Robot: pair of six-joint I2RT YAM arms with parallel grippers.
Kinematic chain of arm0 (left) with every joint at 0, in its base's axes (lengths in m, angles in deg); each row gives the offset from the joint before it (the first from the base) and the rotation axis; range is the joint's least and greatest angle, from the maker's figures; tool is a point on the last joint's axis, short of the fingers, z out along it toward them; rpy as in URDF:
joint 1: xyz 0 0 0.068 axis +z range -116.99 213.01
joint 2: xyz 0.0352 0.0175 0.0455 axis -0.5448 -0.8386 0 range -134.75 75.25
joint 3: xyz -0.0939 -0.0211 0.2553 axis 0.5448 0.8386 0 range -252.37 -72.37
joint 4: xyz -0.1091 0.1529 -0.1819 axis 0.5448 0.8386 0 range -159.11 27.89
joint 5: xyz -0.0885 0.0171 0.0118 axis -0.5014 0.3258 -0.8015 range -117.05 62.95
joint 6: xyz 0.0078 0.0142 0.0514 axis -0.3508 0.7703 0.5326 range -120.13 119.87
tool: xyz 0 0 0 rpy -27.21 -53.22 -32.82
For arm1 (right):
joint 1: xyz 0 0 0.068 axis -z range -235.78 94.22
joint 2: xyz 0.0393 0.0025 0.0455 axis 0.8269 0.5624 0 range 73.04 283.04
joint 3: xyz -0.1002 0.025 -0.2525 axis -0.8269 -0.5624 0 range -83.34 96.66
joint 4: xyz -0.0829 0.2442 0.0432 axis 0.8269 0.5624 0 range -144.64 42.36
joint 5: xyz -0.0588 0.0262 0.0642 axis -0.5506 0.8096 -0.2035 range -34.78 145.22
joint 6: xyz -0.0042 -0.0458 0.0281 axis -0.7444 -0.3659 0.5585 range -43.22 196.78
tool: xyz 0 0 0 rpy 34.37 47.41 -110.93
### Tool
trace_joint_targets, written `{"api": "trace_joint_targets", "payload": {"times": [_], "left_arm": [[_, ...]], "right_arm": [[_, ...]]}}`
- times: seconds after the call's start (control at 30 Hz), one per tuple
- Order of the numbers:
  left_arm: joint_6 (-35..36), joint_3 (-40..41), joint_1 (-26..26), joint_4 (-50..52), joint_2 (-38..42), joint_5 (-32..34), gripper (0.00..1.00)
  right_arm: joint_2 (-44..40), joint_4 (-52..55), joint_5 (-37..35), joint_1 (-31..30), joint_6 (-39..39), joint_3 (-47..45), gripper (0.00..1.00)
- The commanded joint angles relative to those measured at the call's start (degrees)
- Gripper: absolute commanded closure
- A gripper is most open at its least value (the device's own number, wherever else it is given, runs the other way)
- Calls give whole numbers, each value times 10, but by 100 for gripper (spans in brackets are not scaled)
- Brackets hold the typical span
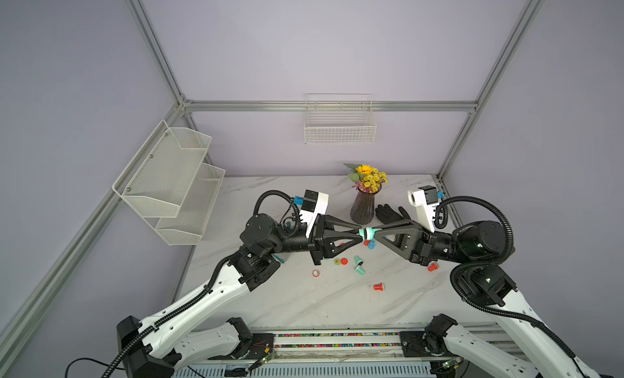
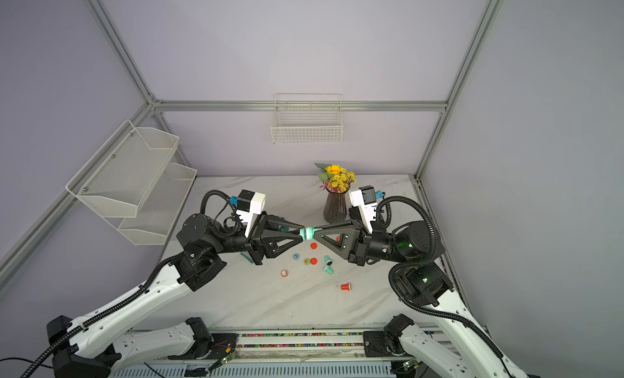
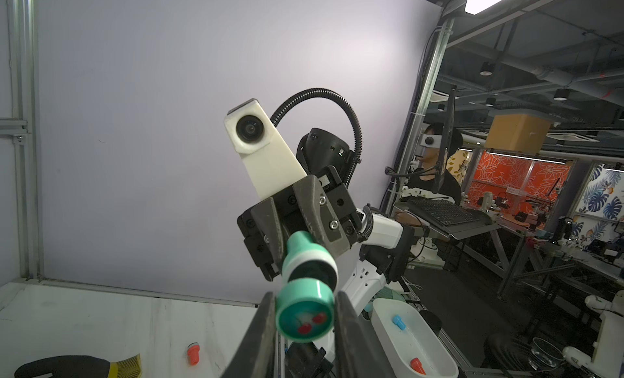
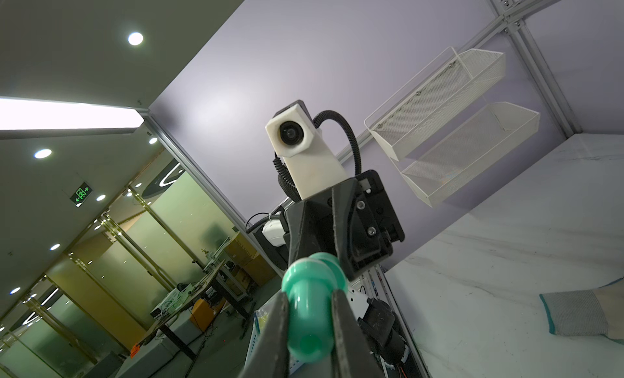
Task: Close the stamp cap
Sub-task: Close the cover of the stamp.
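Top views, arms facing, left end effector [image 1: 360, 235] clamping cap [image 1: 364, 234], right end effector [image 1: 375, 233] clamping stamp [image 1: 370, 233].

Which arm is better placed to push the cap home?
Likely left: the left gripper is shut on the round teal cap, facing the teal-and-white stamp body, which the right gripper holds midair by its handle.
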Motion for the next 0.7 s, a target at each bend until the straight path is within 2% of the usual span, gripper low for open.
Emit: {"api": "trace_joint_targets", "payload": {"times": [0.0,0.4,0.67], "left_arm": [[-17,-8,2,-42,0,-9,75],[-28,-14,2,-45,-15,-16,75],[-28,-12,2,-60,-8,-18,75]], "right_arm": [[3,-19,10,-2,8,7,100],[13,-27,33,-2,19,-4,100],[17,92,17,-2,-54,22,100]]}}
